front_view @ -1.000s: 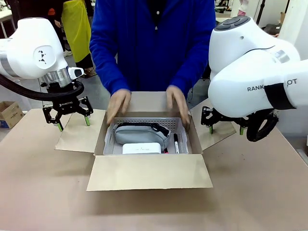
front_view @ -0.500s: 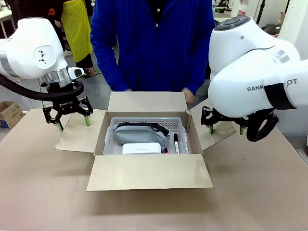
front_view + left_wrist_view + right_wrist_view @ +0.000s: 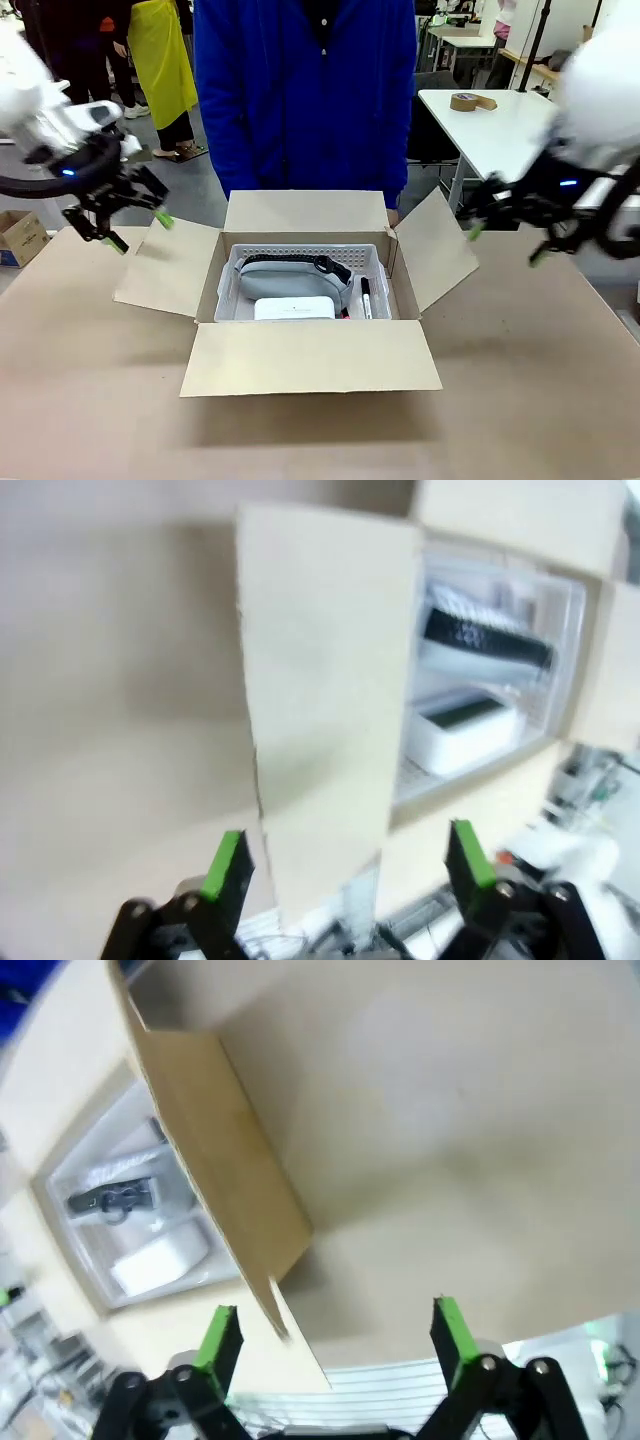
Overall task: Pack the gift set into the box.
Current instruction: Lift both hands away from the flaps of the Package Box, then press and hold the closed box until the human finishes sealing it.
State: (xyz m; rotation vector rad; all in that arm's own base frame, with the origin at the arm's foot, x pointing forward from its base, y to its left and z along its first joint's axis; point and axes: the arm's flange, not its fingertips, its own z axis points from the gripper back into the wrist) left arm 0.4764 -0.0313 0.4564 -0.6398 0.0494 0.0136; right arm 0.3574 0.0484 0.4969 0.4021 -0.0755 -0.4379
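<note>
Tan table (image 3: 80, 400) with the wide-open brown cardboard box (image 3: 310, 358) directly on it, near its middle.

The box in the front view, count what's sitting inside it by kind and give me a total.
Grey perforated tray: 1
Grey pouch with a black strap: 1
White flat case: 1
Pens: 2 that show, to the right of the case
Total: 5

Matt cardboard box (image 3: 310, 357); tray (image 3: 372, 262) seemingly plastic.
</note>
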